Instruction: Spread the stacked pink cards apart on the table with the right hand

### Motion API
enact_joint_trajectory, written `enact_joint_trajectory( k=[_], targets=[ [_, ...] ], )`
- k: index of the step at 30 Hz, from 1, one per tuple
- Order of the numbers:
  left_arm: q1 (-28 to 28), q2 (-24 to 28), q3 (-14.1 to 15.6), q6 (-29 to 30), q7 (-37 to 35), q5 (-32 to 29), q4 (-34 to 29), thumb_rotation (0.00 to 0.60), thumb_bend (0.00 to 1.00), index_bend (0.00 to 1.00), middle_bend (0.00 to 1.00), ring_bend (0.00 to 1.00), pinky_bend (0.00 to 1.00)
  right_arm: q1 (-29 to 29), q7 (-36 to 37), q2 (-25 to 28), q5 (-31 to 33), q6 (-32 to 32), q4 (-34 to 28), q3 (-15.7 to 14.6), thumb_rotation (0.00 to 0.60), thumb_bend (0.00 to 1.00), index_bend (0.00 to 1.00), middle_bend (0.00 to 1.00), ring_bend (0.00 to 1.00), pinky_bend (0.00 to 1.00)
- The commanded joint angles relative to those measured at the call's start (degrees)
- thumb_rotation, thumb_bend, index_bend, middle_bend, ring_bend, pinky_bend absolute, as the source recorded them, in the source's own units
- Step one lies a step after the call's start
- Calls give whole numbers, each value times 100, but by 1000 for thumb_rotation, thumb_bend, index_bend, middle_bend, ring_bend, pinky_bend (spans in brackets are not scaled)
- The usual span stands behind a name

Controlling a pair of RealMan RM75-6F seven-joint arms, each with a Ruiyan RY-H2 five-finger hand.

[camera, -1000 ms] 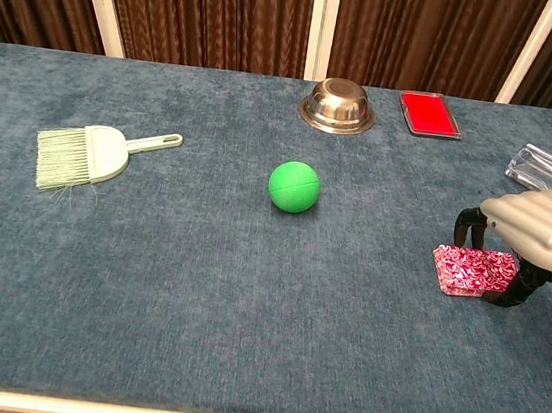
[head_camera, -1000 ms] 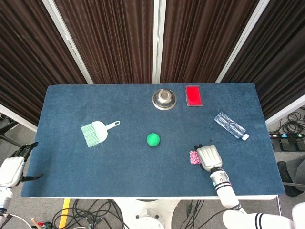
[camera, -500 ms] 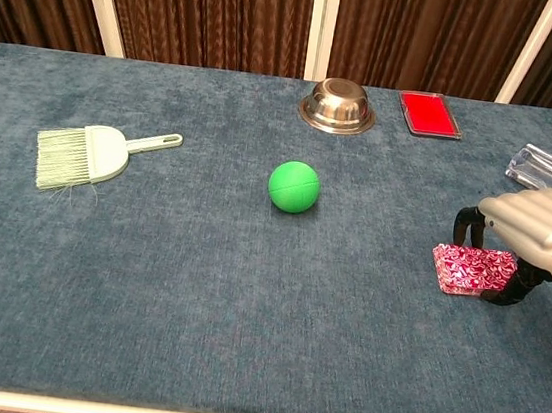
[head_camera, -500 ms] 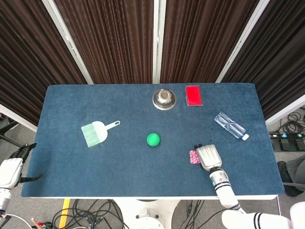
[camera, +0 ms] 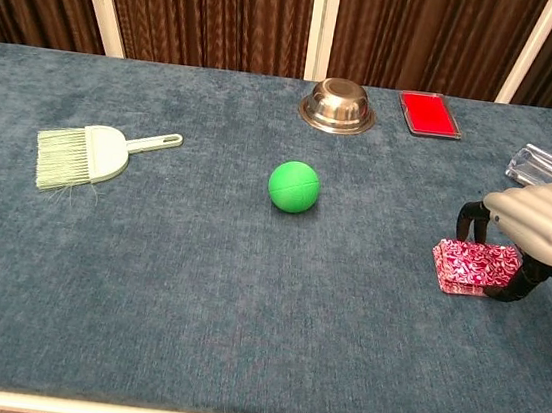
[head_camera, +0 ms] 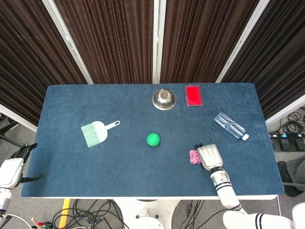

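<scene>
Dark pleated curtains with pale uprights behind; blue-napped counter [camera: 195, 287] in front.

Pink cards [camera: 472, 267]: one stack, patterned, lying at the near right of the counter, well apart from everything else. Not yet fanned; upper part standing visibly apart from the lower.

Right hand [camera: 540, 227]: arched over the stack's right side, palm down, dark fingers [camera: 469, 226] curled downward around the far and right edges. Holding the upper cards. Upper part of the stack just being lifted.

Left hand [head_camera: 10, 170]: off the counter at the near left edge, fingers loosely apart, empty.

Other items: green ball [camera: 294, 187] mid-counter; steel bowl [camera: 337, 106] and red flat case [camera: 429, 114] at the far edge; clear plastic bottle [head_camera: 230, 126] lying just beyond the right hand; pale green hand brush [camera: 96, 155] at left.

Step in hand, by judgement: lifting the upper part off the stack. Next move likely calls for a steady grip on the top cards and a carry clear of the rest, so that layers come apart rather than travelling as a block.
</scene>
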Motion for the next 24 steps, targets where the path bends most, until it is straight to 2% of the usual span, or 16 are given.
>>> enact_joint_trajectory(
  k=[1, 8, 14, 24],
  targets=[
    [-2, -1, -1, -3, 8, -2, -4, 600, 61, 90, 136, 98, 204, -1, 17, -6, -17, 7, 8, 6, 600, 165, 423, 459, 698, 711],
    [-4, 6, -7, -8, 2, -8, -13, 600, 61, 90, 136, 98, 204, 2, 70, 59, -115, 106, -108, 80, 600, 168, 432, 469, 698, 711],
    [1, 27, -14, -1, 2, -18, -40, 600, 61, 90, 136, 98, 204, 128, 76, 147, -80, 83, -138, 303, 600, 167, 439, 474, 698, 712],
    [-12, 43, -26, -98, 52, -97, -15, 600, 61, 89, 136, 98, 204, 766, 140, -142, 288, -536, 664, 883, 600, 168, 440, 473, 698, 712]
  ],
)
